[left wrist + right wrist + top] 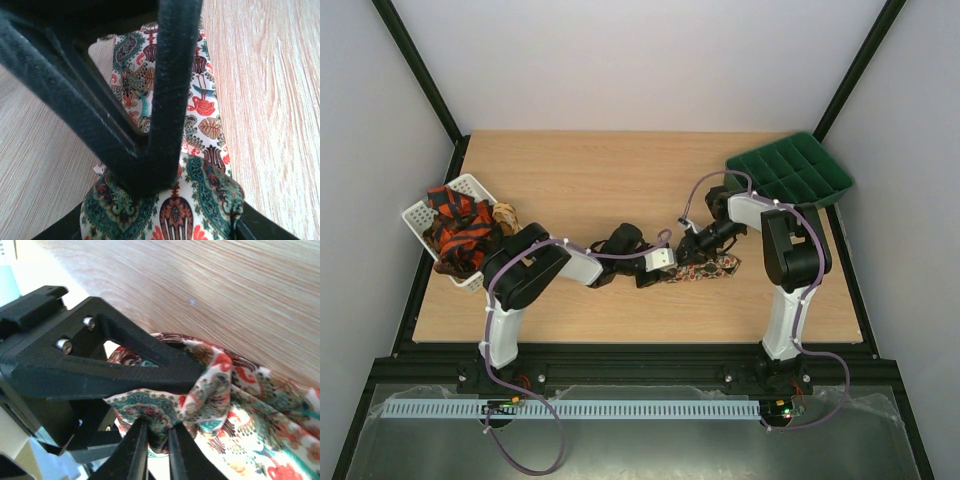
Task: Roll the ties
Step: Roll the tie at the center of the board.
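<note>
One floral tie (708, 270), multicoloured (one end bunched).

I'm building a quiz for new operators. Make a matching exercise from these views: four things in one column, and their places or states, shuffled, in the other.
Things
1. white basket
2. green tray
3. printed tie
4. right gripper

Places or states
A. at the far right corner of the table
B. shut on a bunched fold of fabric
C. at the table's left edge, full of red-and-black ties
D. lying near the table's middle

Pairs: 1-C; 2-A; 3-D; 4-B
</note>
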### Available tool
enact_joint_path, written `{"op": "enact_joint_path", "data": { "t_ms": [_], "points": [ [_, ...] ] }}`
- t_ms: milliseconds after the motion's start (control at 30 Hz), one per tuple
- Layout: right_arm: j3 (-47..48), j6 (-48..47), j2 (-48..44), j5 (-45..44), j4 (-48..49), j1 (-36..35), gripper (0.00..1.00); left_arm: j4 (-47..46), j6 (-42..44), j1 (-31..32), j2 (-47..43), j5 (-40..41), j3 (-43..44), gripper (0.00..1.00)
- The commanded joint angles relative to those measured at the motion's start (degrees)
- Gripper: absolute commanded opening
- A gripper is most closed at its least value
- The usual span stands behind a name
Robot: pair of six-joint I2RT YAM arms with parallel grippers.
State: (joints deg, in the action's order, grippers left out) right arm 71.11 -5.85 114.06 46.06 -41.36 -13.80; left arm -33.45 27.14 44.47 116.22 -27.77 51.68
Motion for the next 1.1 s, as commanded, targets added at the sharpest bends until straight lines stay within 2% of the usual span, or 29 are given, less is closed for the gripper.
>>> {"op": "enact_joint_path", "data": {
  "t_ms": [0,67,200,333,467,800,867,967,1000,1067],
  "points": [
    [-0.6,-0.9,1.7,-6.1,-1.7,0.1,0.04,8.9,1.6,0.3,1.2,2.1,-1.0,0.45],
    [-0.6,-1.4,1.5,-6.4,-1.9,0.1,0.01,9.1,1.3,0.2,1.2,2.0,-0.8,0.48],
    [-1.2,-2.0,1.4,-9.4,-1.3,0.8,0.01,8.3,0.0,-0.6,-0.2,0.2,-0.3,0.65],
    [-1.6,-2.4,2.8,-13.4,-0.1,3.0,0.01,6.1,-2.2,-1.3,-2.5,-2.9,-0.2,0.75],
    [-1.3,-3.2,3.7,-15.5,0.5,4.5,0.01,4.1,-5.7,-1.3,-2.4,-4.7,0.5,0.78],
    [-5.5,-0.9,3.6,-13.7,4.3,4.1,0.01,-3.1,-17.1,-0.5,5.1,-7.7,6.9,0.79],
    [-6.2,-0.3,3.6,-13.4,5.2,3.9,0.01,-1.9,-17.3,-0.2,6.6,-7.7,8.6,0.74],
    [-5.2,0.5,4.1,-12.5,5.8,3.7,0.01,1.1,-14.2,0.0,7.1,-5.7,9.4,0.49],
    [-4.4,0.7,4.2,-12.4,5.7,3.6,0.01,1.9,-12.2,0.0,6.7,-4.4,8.7,0.44],
    [-2.5,0.5,4.2,-12.5,5.3,3.6,0.01,3.1,-8.0,0.1,5.2,-2.3,6.3,0.41]
  ]
}}
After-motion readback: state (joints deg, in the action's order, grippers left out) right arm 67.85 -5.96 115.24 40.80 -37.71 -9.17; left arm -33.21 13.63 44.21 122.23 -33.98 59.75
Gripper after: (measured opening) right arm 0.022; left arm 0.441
